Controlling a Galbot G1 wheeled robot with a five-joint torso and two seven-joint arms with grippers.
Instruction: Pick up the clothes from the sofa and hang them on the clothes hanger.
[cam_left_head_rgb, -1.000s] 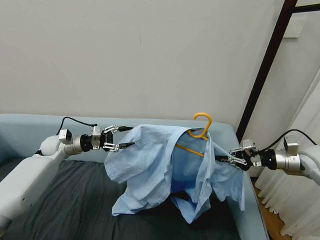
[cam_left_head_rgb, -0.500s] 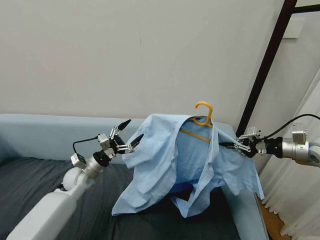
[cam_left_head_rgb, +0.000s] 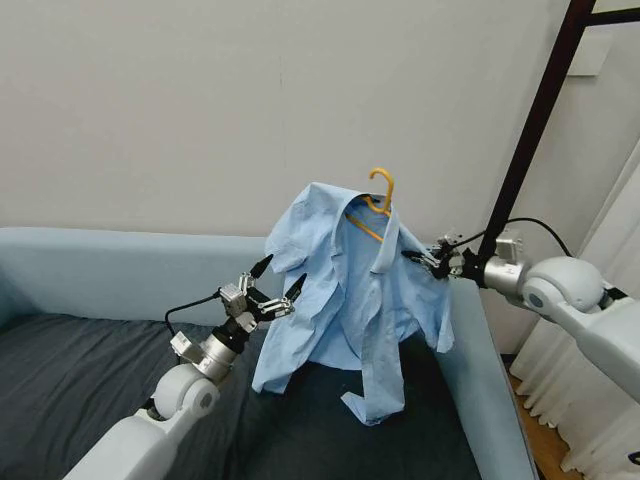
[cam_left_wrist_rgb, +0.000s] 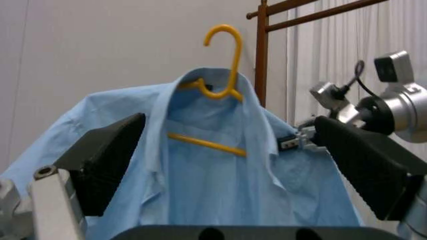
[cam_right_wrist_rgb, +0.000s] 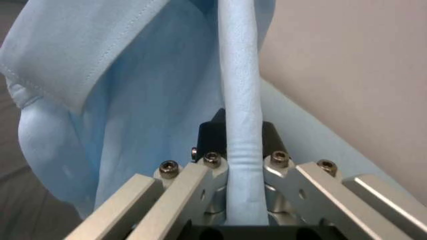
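A light blue shirt (cam_left_head_rgb: 340, 290) hangs on a yellow hanger (cam_left_head_rgb: 381, 190), held up with its lower hem on the sofa. My right gripper (cam_left_head_rgb: 418, 260) is shut on the shirt's shoulder, and the right wrist view shows a fold of blue fabric (cam_right_wrist_rgb: 241, 115) pinched in that gripper (cam_right_wrist_rgb: 243, 167). My left gripper (cam_left_head_rgb: 282, 274) stands open just left of the shirt's hanging sleeve, holding nothing. In the left wrist view its black fingers (cam_left_wrist_rgb: 107, 155) frame the shirt (cam_left_wrist_rgb: 213, 190), the hanger (cam_left_wrist_rgb: 230, 55) and the right gripper (cam_left_wrist_rgb: 300, 141).
The sofa has a pale blue backrest (cam_left_head_rgb: 100, 270) and a dark grey seat (cam_left_head_rgb: 80, 380). A dark wooden rack post (cam_left_head_rgb: 530, 140) rises behind the right arm, also in the left wrist view (cam_left_wrist_rgb: 262, 60). White curtains (cam_left_head_rgb: 610, 250) hang at far right.
The right gripper has raised the shirt and hanger up and to the left, its lower hem still on the seat. The left arm has swung down and in, its open gripper now pointing up beside the shirt.
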